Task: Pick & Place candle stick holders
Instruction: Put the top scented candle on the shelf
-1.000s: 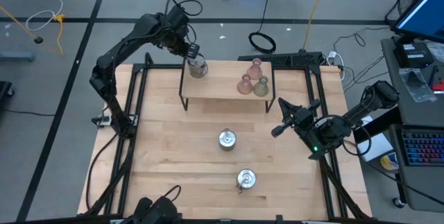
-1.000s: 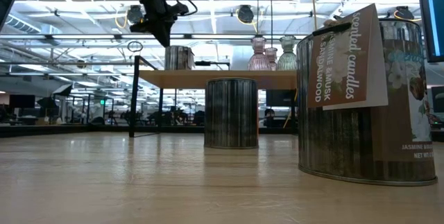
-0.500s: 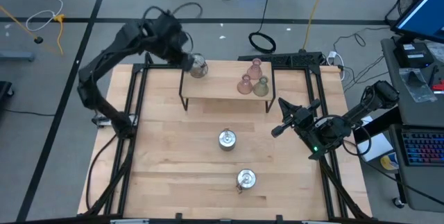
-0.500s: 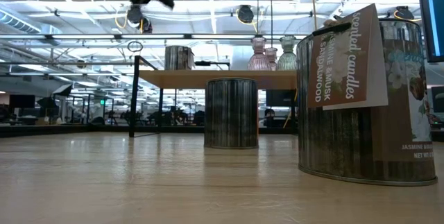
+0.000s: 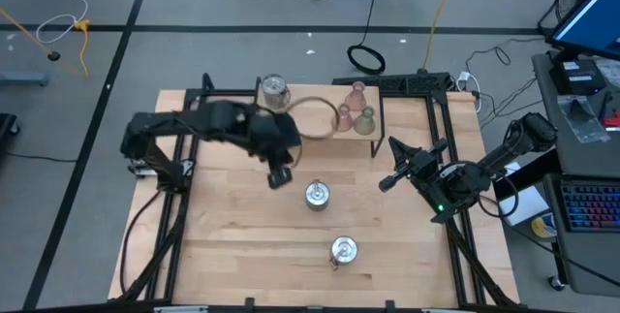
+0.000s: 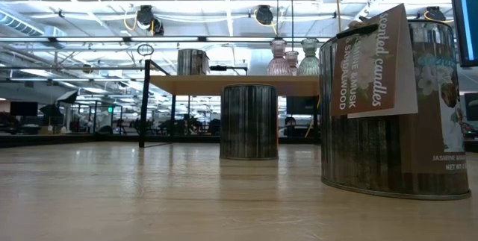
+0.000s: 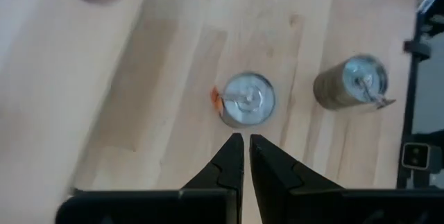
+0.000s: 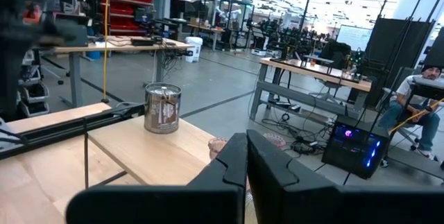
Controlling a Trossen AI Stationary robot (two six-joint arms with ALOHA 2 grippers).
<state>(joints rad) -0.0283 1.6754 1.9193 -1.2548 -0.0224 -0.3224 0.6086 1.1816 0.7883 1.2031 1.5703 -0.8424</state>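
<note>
Silver holder [image 5: 317, 195] stood mid-table, just right of my left hand [image 5: 280, 175], fingers pressed together, empty. Risk: dropping w/o spreading first would knock it over. Right hand [image 5: 387, 181] waited closed, far right.

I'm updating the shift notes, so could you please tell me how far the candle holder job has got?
Done: one silver holder and three glass holders stand on the small shelf. In hand: nothing; the shut left gripper hangs near the middle silver holder. Left: that one and the nearest silver holder. The right gripper waits, shut.
</note>
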